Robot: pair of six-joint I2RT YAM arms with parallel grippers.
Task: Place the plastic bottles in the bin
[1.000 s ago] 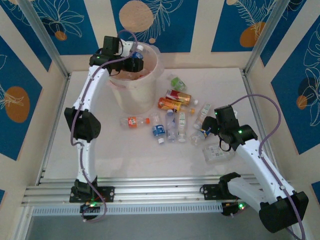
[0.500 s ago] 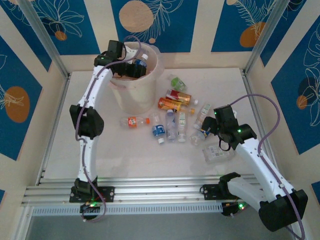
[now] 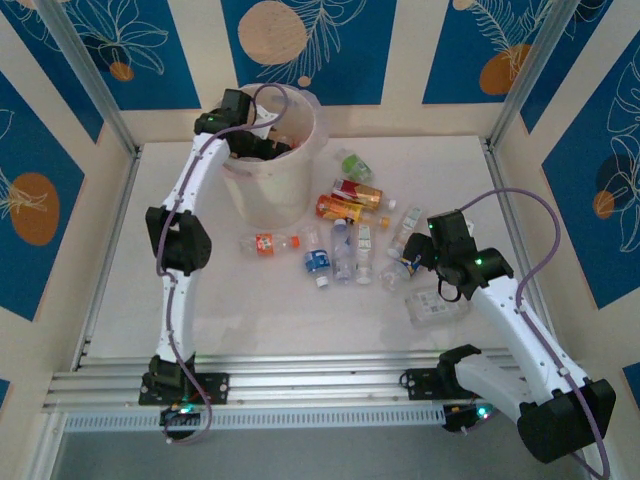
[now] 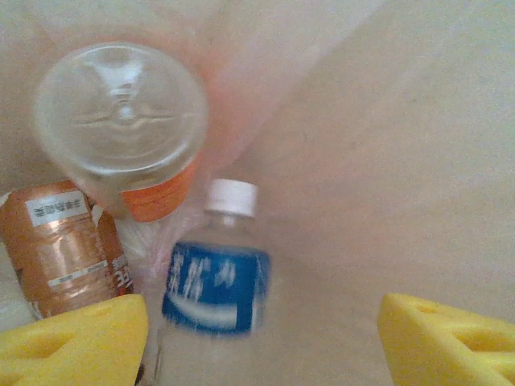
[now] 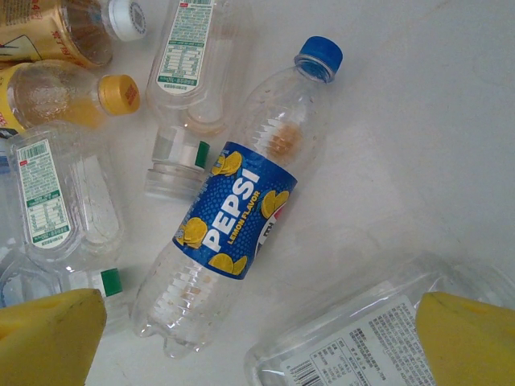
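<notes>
The Pepsi bottle (image 5: 237, 209) lies slanted on the surface (image 5: 418, 121) under the right pincer (image 5: 261, 318), which is spread wide and empty, cap toward upper right, base toward lower left.

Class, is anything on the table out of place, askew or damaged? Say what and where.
Small plastic bottles lie on their sides, scattered over the white table right of the pale round plastic bin. The clear white-labelled bottle nearest the table's near edge looks crushed.

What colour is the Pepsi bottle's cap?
Blue cap on the Pepsi bottle; clearest in the right wrist view.
</notes>
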